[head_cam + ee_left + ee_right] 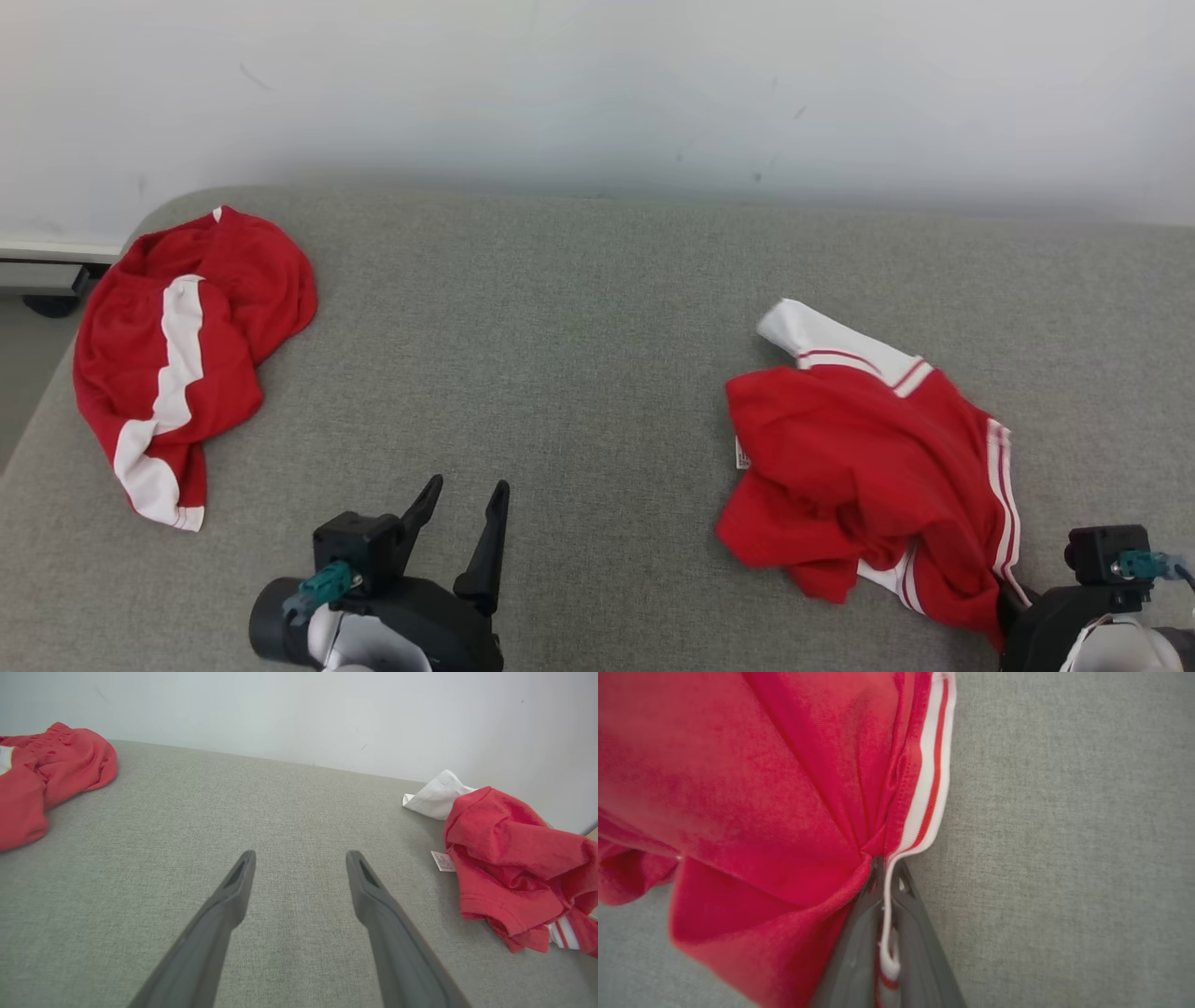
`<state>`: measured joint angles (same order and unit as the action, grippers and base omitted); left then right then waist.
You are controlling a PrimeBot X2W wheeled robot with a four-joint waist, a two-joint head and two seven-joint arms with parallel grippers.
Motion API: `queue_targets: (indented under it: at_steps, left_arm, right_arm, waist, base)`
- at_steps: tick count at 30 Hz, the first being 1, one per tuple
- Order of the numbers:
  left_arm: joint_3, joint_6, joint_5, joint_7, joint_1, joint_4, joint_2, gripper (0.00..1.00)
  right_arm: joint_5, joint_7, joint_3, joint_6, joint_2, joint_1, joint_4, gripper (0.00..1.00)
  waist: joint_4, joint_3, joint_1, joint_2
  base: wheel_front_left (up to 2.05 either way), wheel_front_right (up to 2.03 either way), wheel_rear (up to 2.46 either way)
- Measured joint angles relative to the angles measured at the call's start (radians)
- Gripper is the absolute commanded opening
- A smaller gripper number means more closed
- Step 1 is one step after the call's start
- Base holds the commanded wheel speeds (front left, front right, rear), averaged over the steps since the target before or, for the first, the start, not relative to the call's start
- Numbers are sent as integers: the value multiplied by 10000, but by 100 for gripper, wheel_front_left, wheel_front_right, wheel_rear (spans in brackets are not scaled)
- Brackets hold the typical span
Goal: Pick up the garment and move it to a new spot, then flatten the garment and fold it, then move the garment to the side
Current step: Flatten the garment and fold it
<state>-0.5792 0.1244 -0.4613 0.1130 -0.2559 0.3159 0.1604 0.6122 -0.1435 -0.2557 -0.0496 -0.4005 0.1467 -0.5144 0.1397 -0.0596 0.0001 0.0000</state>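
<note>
Right gripper (885, 868) pinches the crumpled red garment (761, 788) (white-striped hem).

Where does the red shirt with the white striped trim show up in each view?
Head view: shirt lower right, crumpled on the grey surface.
Left wrist view: right edge.
Right wrist view: left and centre, pinched in the shut right gripper.
Shared landmark: its white trim with red stripes.

L gripper (469, 485) sits low, fingers spread wide, pointing fwd. R gripper (886, 872) is pinched tight on garment (761, 788) edge, wrist apparently low at right.
</note>
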Motion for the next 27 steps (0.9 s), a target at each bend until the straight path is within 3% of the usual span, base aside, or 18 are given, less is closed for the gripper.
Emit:
queue_targets:
  at_steps: [10, 11, 12, 13, 21, 27]
  left_arm:
    - [-155, -2, 79, -247, -401, 54, -94, 100]
    - [-161, -2, 79, -247, -453, 73, -119, 100]
    - [-167, -2, 79, -249, -472, 102, -150, 100]
    - [-186, -4, 79, -261, -474, 121, -174, 100]
    - [-282, -27, 69, -343, -544, 297, -290, 100]
    - [-961, -746, -173, -669, -540, 591, -663, 100]
  right_arm:
    - [-86, -610, -182, 251, -107, -231, 15, 0]
    - [-82, -660, -151, 291, -128, -231, 46, 5]
    - [-82, -690, -132, 326, -142, -230, 113, 84]
    - [-63, -692, -65, 334, -146, -231, 209, 100]
    - [472, -807, 497, 318, -405, -120, 1948, 100]
    - [297, -995, 502, 516, -673, -82, 3143, 100]
  waist:
    - [77, -250, 0, -1]
    - [99, -237, -1, 0]
    - [122, -221, -1, 0]
    - [149, -206, -1, 0]
    - [348, -1, 0, 0]
    - [388, 222, 0, 0]
  base:
    - [0, 0, 0]
    - [0, 0, 0]
    - [0, 0, 0]
    - [0, 0, 0]
    - [0, 0, 0]
    - [0, 0, 0]
